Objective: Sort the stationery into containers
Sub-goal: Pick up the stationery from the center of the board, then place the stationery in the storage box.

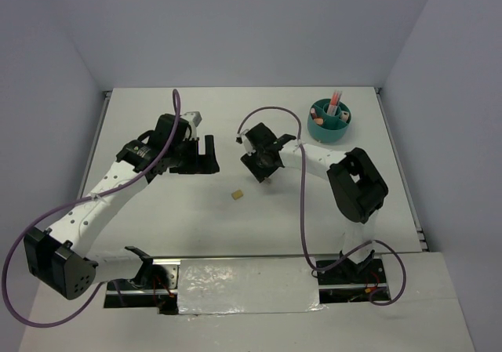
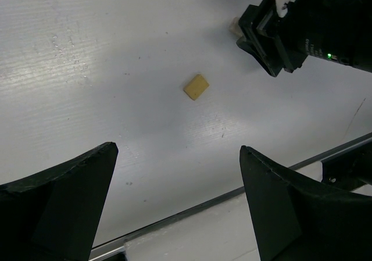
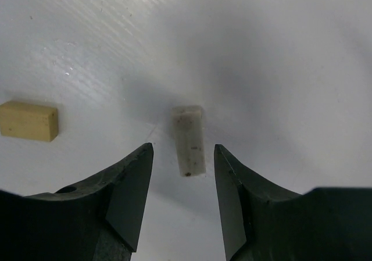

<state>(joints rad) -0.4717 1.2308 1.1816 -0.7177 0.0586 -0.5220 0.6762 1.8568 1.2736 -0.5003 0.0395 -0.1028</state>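
Note:
A small white eraser (image 3: 189, 140) lies on the table, its near end between the fingertips of my right gripper (image 3: 183, 147). The jaws are open, with a gap on either side. To its left lies a tan eraser (image 3: 29, 120), also seen in the top view (image 1: 235, 196) and the left wrist view (image 2: 196, 86). In the top view my right gripper (image 1: 260, 164) partly hides the white eraser. My left gripper (image 1: 200, 154) hovers wide open over bare table (image 2: 179, 150). The teal container (image 1: 329, 121) stands at the far right with pink and orange pens upright in it.
The table's near edge rail (image 2: 174, 217) runs well to the near side of the left fingers. My right arm's wrist (image 2: 308, 22) sits close to the left gripper's right side. Purple cables (image 1: 303, 203) loop over the table. White walls close in the back and sides.

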